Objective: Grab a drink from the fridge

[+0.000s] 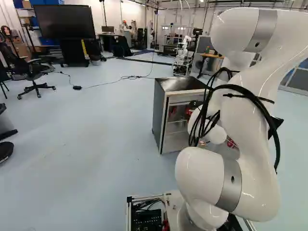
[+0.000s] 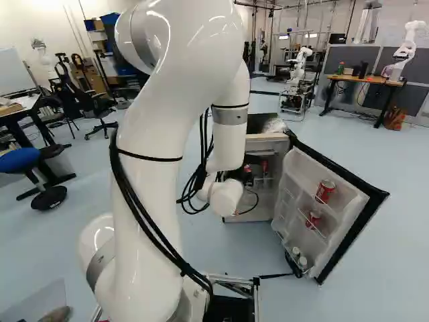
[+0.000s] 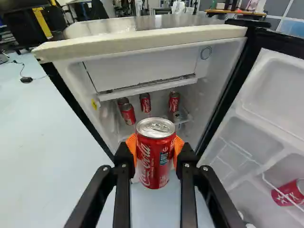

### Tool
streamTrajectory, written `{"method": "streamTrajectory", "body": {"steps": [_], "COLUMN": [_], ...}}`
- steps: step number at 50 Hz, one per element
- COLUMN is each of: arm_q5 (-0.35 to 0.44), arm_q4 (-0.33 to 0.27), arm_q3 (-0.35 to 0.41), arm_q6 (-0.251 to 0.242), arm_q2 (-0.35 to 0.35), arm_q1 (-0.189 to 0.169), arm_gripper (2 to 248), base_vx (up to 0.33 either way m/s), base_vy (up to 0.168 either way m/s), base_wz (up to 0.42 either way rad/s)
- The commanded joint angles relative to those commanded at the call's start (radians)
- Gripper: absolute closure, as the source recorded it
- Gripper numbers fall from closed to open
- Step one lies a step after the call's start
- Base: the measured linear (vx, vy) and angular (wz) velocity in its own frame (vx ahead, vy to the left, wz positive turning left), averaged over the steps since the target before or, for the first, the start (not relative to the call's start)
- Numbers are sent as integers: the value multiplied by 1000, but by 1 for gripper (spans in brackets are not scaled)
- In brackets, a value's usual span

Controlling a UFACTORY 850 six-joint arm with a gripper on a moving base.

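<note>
Pale blue floor [image 3: 33,156] surrounds the fridge [image 3: 137,39], open ahead of the gripper [image 3: 156,153]. Bent high, the arm [image 2: 157,127] drops its wrist before the opening; orange pads [image 3: 178,148] pinch an upright red can [image 3: 154,166]. Other cans [image 3: 128,114] sit beyond.

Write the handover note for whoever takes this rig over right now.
Gripper: shut on a red can, held upright.
Fridge: door open; more cans inside, two red cans on the door's shelves.
Done: drink gripped; it appears to be in front of the opening.
Left: probably just back the arm away, minding the open door. The task names no drop-off place.
</note>
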Motion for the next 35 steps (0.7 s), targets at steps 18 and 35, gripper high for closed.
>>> {"method": "streamTrajectory", "body": {"steps": [18, 35], "arm_q5": [16, 16], "arm_q4": [0, 0], "arm_q3": [76, 97], "arm_q6": [0, 0], "arm_q2": [102, 165], "arm_q1": [-2, -2], "arm_gripper": [155, 155], "base_vx": [0, 0], "base_vy": [0, 0], "base_wz": [0, 0]}}
